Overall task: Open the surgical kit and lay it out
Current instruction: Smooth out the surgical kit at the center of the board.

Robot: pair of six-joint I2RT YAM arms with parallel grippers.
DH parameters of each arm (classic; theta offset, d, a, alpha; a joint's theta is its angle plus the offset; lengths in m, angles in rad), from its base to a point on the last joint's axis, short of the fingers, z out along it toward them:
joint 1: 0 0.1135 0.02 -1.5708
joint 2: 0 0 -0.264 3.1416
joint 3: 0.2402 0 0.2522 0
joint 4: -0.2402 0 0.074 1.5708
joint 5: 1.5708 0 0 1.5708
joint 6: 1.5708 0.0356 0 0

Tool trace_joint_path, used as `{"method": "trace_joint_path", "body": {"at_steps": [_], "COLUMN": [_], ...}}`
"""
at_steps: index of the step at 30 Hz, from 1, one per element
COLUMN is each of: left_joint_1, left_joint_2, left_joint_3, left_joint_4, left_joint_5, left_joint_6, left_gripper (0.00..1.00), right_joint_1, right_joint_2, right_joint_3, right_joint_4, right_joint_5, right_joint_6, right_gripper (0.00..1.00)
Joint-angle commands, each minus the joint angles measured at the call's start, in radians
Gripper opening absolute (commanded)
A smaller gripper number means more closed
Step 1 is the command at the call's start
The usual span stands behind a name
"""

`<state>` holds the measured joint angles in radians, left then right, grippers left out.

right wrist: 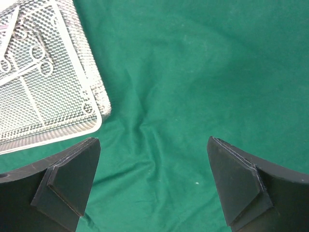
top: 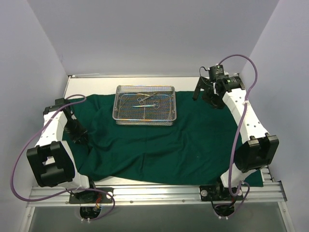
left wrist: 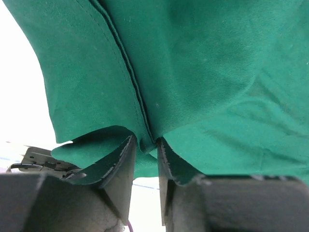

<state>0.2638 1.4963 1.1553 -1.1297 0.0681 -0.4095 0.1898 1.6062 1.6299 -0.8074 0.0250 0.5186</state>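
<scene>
The dark green drape (top: 159,142) lies spread over the table, rumpled along its left side. On its back part stands the silver wire-mesh tray (top: 144,121) holding several steel scissor-like instruments (top: 143,100). My left gripper (top: 77,134) is low at the drape's left edge. In the left wrist view its jaws (left wrist: 145,140) are closed, with a fold of the drape's hem (left wrist: 137,96) pinched between the tips. My right gripper (top: 205,96) hovers wide open over the drape (right wrist: 193,72) at the back right, the tray (right wrist: 58,133) to its left, nothing between its fingers.
Bare white table (top: 91,83) shows behind the drape and at its left. An aluminium rail (top: 154,193) carries both arm bases at the near edge. White walls close in on the left, right and back. Purple cables (top: 19,159) loop off each arm.
</scene>
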Motion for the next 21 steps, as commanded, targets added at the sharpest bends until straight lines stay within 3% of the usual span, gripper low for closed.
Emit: {"method": "trace_joint_path", "body": {"at_steps": [1,10,21], "left_joint_1": [0.005,0.003,0.003], "left_joint_2": [-0.036,-0.004,-0.087], "left_joint_3": [-0.003,0.018,0.073], "left_joint_4": [0.025,0.021,-0.004], "left_joint_5": [-0.004,-0.060,-0.145], "left_joint_6": [-0.005,-0.014,-0.031], "left_gripper": [0.35,0.34,0.32], "right_joint_1": [-0.003,0.007,0.017], "right_joint_2": [-0.026,0.004,0.018], "right_joint_3": [-0.018,-0.012,-0.019], "right_joint_4": [0.028,0.040,0.043], "right_joint_5": [-0.028,-0.071,-0.079], "right_joint_6": [-0.017,-0.029,-0.035], "right_gripper": [1.00,1.00,1.00]}}
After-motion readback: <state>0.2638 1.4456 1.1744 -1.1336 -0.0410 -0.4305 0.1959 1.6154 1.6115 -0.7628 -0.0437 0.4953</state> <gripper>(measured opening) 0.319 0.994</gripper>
